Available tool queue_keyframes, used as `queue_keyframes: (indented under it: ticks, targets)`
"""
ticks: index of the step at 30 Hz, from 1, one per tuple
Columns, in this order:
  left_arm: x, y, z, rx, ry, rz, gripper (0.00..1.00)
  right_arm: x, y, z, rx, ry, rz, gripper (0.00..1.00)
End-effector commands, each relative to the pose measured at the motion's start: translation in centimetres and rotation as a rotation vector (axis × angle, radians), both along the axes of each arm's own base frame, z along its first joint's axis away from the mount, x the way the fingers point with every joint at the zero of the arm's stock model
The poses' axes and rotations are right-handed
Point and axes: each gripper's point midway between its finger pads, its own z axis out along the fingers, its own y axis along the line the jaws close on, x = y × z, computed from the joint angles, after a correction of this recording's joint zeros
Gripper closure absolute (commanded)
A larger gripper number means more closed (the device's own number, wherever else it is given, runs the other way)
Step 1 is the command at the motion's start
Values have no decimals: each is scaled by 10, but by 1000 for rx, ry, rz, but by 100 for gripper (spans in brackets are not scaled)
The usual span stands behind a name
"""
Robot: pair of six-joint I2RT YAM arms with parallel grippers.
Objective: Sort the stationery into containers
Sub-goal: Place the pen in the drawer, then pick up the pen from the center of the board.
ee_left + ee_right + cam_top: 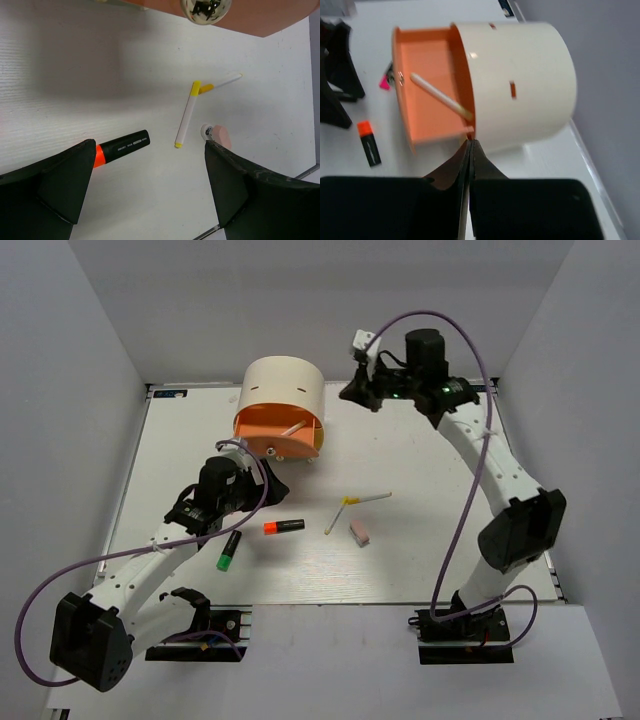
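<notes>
We judge that the sorting is at an early point. One white stick (440, 97) lies inside the open orange drawer (262, 430) of the cream cabinet (285, 388), and the other things are on the surface (400, 570).

Near the middle lie a second stick (368, 499) and a third stick (334, 519), their yellow tips meeting or nearly so. The pink eraser (360, 532) is just beside them on the near side. To the left are the orange-red highlighter (283, 527) and the green highlighter (229, 551). The pink highlighter (385, 82) shows only as a small pink tip beyond the drawer.

The left hand (149, 155) hangs in front of the drawer with its fingers spread wide and nothing between them. The right hand (355, 390), at the right of the cabinet, has its fingers pressed together, and we see nothing gripped.

The next move, we think, asks the right hand to open and go for its next grasp, while the left hand stays where it is.
</notes>
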Motion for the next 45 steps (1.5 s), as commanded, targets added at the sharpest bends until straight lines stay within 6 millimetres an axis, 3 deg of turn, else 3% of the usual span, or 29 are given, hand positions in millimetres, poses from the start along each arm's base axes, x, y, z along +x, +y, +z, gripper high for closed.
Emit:
queue_keyframes:
  ticks: [1,3,4,6,7,8,11,14,19,23,30,37,43,45]
  targets:
    - [4,-4,18,-32,-57,-12,0,-4,-44,-37,-137,-9,-35,95]
    - [5,-2,18,-28,-59,-5,0,-26,-65,-86,-248,70,22,74]
    - [5,-2,20,-32,-67,-4,0,-33,-70,-100,-284,89,49,53]
    - [5,-2,20,-32,-68,-4,0,-62,-89,-150,-413,131,158,25]
    - [5,-2,20,-32,-68,-4,0,-68,-93,-159,-439,131,183,14]
    - [5,-2,20,-32,-68,-4,0,-76,-99,-177,-486,112,230,10]
    - [3,-1,21,-32,-67,-4,0,-89,-109,-206,-545,88,281,10]
    - [2,-1,19,-28,-58,-4,0,-92,-113,-226,-577,108,302,18]
    - [-1,2,20,-25,-63,4,1,-79,-113,-257,-636,135,294,27]
    - [-3,5,19,-23,-52,16,1,-69,-113,-279,-700,123,275,29]
    - [-5,7,22,-23,-62,24,1,-54,-112,-305,-765,117,204,36]
    - [-7,8,14,-11,-38,24,3,-68,-120,-326,-820,152,239,60]
    - [-10,2,4,-3,-5,-24,15,-86,-131,-335,-844,186,266,75]
    - [-11,0,0,4,5,-38,19,-92,-134,-337,-846,203,269,89]
